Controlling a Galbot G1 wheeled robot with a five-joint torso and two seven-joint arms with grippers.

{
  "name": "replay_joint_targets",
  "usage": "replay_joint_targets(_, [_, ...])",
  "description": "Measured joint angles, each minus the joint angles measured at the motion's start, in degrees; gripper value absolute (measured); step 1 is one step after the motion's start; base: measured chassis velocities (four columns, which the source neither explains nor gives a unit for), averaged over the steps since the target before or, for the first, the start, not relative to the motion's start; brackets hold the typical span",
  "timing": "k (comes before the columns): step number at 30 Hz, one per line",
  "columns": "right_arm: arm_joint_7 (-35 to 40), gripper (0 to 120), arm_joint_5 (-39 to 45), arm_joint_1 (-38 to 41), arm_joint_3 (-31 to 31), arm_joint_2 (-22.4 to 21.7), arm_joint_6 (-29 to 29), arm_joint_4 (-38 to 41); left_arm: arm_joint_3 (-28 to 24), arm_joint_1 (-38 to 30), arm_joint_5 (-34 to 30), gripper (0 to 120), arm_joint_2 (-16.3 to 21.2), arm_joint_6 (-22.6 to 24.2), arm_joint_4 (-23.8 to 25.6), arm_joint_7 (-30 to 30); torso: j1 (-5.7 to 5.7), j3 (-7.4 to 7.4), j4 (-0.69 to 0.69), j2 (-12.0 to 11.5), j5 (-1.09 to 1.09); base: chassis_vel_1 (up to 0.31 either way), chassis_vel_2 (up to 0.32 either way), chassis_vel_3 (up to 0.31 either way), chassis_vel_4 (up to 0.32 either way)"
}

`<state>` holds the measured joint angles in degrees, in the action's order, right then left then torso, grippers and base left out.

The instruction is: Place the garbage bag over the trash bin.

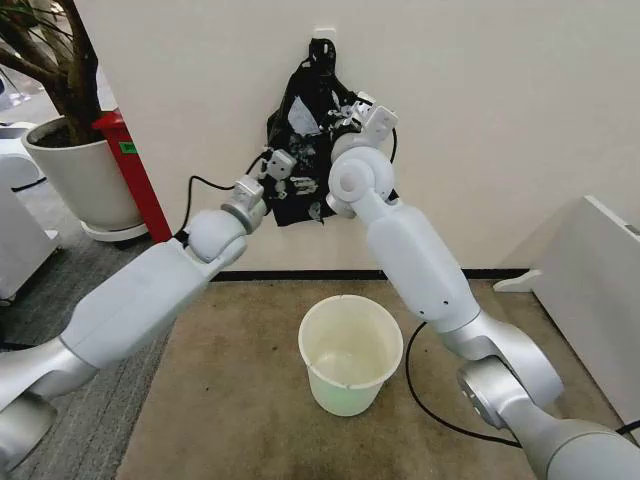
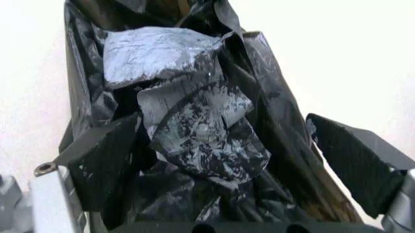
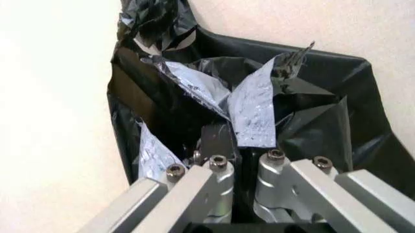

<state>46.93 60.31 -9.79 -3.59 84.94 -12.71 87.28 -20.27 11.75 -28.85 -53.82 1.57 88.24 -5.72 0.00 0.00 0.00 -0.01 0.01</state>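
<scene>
Up on the wall, at about twelve o'clock from the trash bin [image 1: 350, 353], the garbage bag [image 1: 305, 150] hangs in a crumpled black bundle from a hook, and both arms reach up to it, so the step in hand looks like fetching the bag off the wall, well before any fitting over the bin. In the head view the left hand [image 1: 272, 172] is at the bag's nine o'clock edge and the right hand [image 1: 352, 118] is at its two o'clock side. In the left wrist view the left hand [image 2: 227, 165] stands wide open, its two dark fingers [image 2: 104, 160] spread to either side of a glossy fold of the bag [image 2: 194, 121]; one finger seems to lie against the plastic, but nothing is gripped. In the right wrist view the right hand [image 3: 233, 160] has its fingers drawn close together right at the plastic [image 3: 259, 107], and I judge that it pinches a fold, though the tips are hidden among the creases. The bin stands upright and empty on the floor below, at six o'clock from the bag and well apart from it. The next move, as I judge it, calls for the left hand to close on the film, then for both to lift the limp bag free of the hook without tearing it.
</scene>
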Motion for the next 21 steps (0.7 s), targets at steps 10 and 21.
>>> replay_joint_targets(10, [0.03,0,0.23,0.08,0.02,-0.45,-0.07,0.02,-0.41,-0.34,-3.20,100,-1.30,0.87,0.18,-3.20,0.00,0.00,0.00,0.00,-0.01,0.000,0.000,0.000,0.000])
replay_joint_targets(21, [0.37,0,0.59,-0.06,-0.34,-0.85,-0.10,0.74,-0.73,-2.44,-4.60,100,-4.04,2.27,-2.09,-4.95,0.00,-0.01,-0.01,0.01,-0.01,0.000,0.000,0.000,0.000])
